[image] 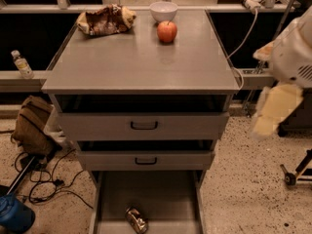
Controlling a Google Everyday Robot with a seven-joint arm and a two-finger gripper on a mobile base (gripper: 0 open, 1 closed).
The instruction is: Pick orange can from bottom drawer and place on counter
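Note:
The orange can (136, 220) lies on its side on the floor of the open bottom drawer (161, 194), near its front edge. The counter (136, 62) is the grey top of the cabinet. My gripper (273, 112) hangs at the right of the cabinet, a little higher than the counter, out over the floor. It is far above and to the right of the can and holds nothing that I can see.
A red apple (167, 31), a white bowl (164, 9) and a crumpled chip bag (105, 19) sit at the back of the counter. The two upper drawers (144, 126) stand slightly open. A brown bag (31, 126) and cables (44, 179) lie on the floor at the left.

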